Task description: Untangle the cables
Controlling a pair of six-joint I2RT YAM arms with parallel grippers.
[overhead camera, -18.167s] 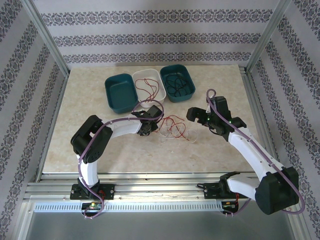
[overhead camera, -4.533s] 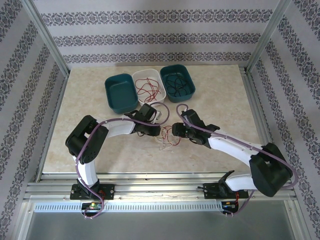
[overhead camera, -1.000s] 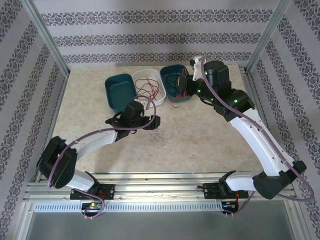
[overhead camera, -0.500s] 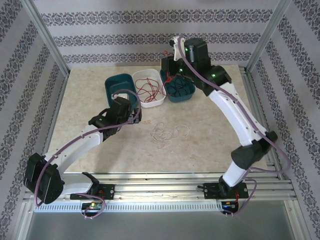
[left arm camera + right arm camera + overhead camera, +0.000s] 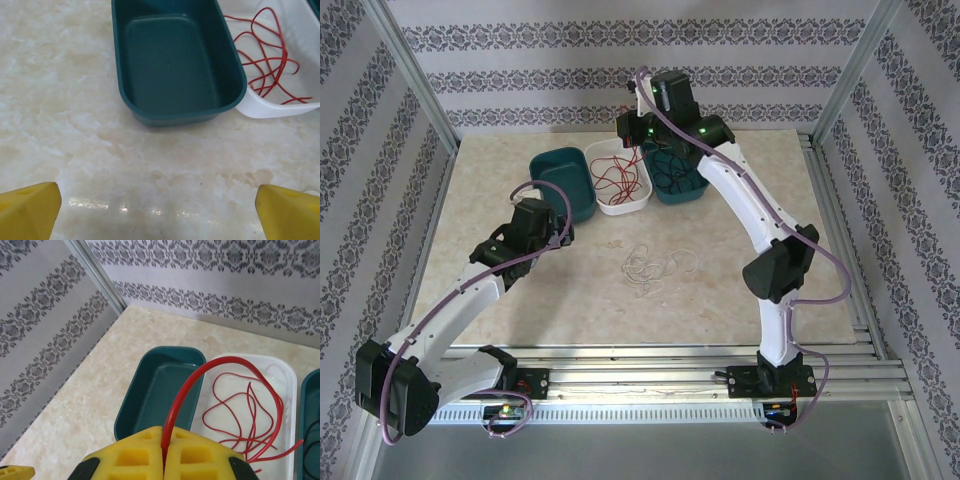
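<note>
A red cable (image 5: 200,377) is pinched between the closed fingers of the right tool (image 5: 165,450), which is held high above the white tray (image 5: 620,205) at the far side of the surface (image 5: 733,261). The height is judged to serve a purpose: the strand is drawn clear of the others so that it can be let down into the tray, where red loops (image 5: 250,410) are already gathered. From the fingers the cable is seen to rise, bend over in an arc and run down toward that tray. Its long axis is therefore set steeply, with the gripped end up and the free end down in the tray. Black cables (image 5: 672,172) are kept in the right teal tray (image 5: 695,193), beside the white one. The left teal tray (image 5: 170,60) is empty and is presumably reserved for the white ones. The white cables (image 5: 655,268) are found lying flat near the middle of the surface, loosely looped, the heap stretched left to right and well apart from both tools. The left tool (image 5: 160,215) is held high over the bare surface just short of the empty tray. Its fingers are spread wide with nothing between them, a stance judged fit for a reach toward the white heap
</note>
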